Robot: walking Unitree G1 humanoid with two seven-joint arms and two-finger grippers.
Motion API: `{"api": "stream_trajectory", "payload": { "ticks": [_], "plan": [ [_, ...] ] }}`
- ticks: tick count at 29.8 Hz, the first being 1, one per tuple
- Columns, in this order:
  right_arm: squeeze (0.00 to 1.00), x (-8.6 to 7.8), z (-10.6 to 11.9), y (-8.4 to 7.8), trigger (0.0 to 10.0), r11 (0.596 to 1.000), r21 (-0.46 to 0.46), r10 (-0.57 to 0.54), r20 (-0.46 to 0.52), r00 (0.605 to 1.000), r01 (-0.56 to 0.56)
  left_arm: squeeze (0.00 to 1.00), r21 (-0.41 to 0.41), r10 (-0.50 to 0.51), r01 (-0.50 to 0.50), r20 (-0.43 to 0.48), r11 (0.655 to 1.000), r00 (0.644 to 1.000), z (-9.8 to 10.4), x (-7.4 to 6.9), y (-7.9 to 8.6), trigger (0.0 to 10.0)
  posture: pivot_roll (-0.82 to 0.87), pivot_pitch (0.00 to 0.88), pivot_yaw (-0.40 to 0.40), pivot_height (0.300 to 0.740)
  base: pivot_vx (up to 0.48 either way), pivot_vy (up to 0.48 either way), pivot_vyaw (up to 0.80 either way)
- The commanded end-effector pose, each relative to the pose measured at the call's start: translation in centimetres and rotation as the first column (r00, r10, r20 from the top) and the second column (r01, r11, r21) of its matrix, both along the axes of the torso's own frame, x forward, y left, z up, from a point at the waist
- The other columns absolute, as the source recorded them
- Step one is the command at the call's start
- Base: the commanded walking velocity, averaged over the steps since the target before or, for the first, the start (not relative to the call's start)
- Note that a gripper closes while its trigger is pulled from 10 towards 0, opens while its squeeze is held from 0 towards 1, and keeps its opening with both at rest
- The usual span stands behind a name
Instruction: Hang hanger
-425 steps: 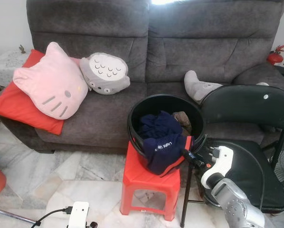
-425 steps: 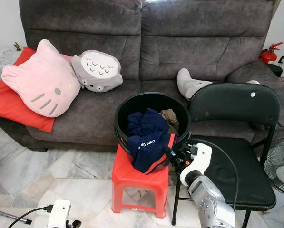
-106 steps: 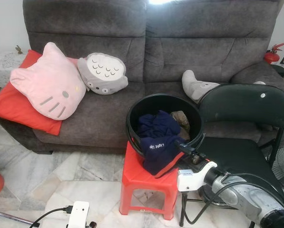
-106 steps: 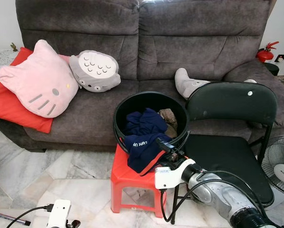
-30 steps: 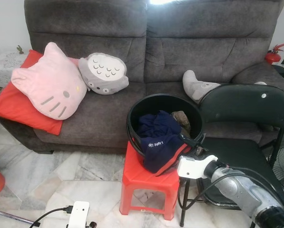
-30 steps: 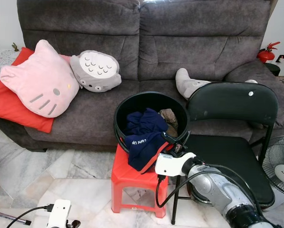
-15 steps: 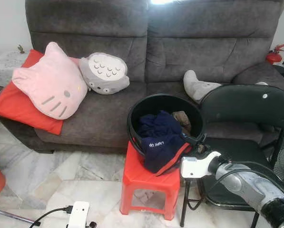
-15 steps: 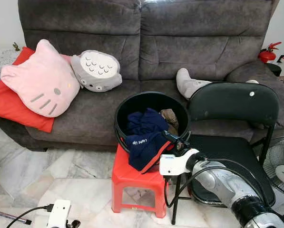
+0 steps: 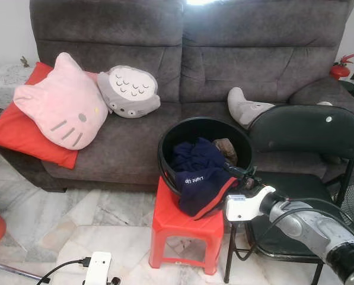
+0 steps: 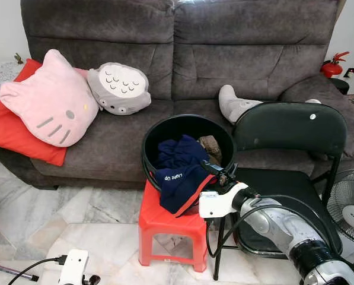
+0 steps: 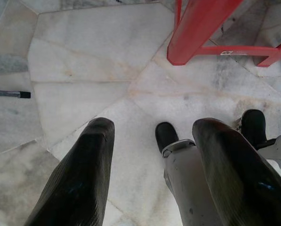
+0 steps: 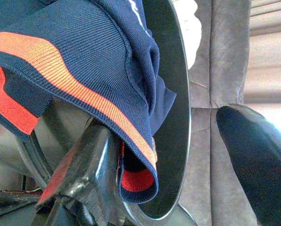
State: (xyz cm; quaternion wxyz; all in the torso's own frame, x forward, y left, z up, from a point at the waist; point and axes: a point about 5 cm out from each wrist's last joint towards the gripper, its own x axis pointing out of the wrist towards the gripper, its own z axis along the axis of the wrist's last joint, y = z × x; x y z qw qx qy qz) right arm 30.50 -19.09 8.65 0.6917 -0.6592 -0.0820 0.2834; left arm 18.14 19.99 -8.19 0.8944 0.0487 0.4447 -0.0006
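Observation:
A black bucket point(image 9: 163, 155) stands on a red stool point(image 9: 177, 222) in front of the sofa. It holds dark clothes, and a navy garment point(image 9: 199, 180) with an orange-red hem hangs over its front rim. My right gripper point(image 9: 238, 173) reaches in from the right at the bucket's near right rim. In the right wrist view the right gripper point(image 12: 163, 121) is open; the striped hem point(image 12: 74, 94) drapes over one finger point(image 12: 91, 165) while the other finger point(image 12: 253, 155) stands apart beyond the rim. My left gripper point(image 11: 155, 125) hangs open above the marble floor.
A black folding chair point(image 9: 307, 133) stands close on the right under my right arm. The grey sofa point(image 9: 182, 65) behind carries a pink cat cushion point(image 9: 61, 104), a grey owl cushion point(image 9: 129, 90) and a red cushion. A fan point(image 10: 348, 208) is at far right.
Over the last second my right gripper has edged slightly right and up along the bucket's rim. The garment and bucket have stayed in place. The left arm has not moved.

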Motion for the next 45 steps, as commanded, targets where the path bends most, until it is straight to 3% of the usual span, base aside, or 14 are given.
{"api": "stream_trajectory", "payload": {
  "ticks": [1,7,11,29,45],
  "plan": [
    [0.0,0.4,0.7,0.4,10.0,1.0,0.027,0.008,0.016,1.0,-0.008,0.0,0.017,-0.018,0.018,-0.01,1.0,1.0,-0.1,-0.3,0.2,10.0,-0.06,0.01,0.011,0.74,0.0,0.0,0.0],
    [0.0,-0.8,-1.1,1.3,10.0,0.998,0.053,0.031,-0.086,0.996,-0.026,0.0,0.014,-0.016,0.016,-0.01,1.0,1.0,-0.1,-0.3,0.1,10.0,-0.05,0.009,0.009,0.74,0.0,0.0,0.0],
    [0.0,-1.1,-1.2,1.5,10.0,0.997,0.064,0.039,-0.09,0.995,-0.034,0.0,0.014,-0.017,0.017,-0.01,1.0,1.0,-0.1,-0.3,0.1,10.0,-0.06,0.007,0.009,0.74,0.0,0.0,0.0],
    [0.0,-0.5,0.4,1.4,10.0,0.998,0.021,0.054,-0.002,0.999,-0.054,0.0,0.013,-0.013,0.013,-0.008,1.0,1.0,-0.1,-0.3,0.1,10.0,-0.06,0.003,0.007,0.74,0.0,0.0,0.0],
    [0.0,0.0,0.9,0.4,10.0,0.999,-0.03,0.028,0.079,0.996,-0.025,0.0,0.016,-0.013,0.013,-0.006,1.0,1.0,-0.1,-0.3,0.2,10.0,-0.06,0.008,0.01,0.74,0.0,0.0,0.0]
  ]
}}
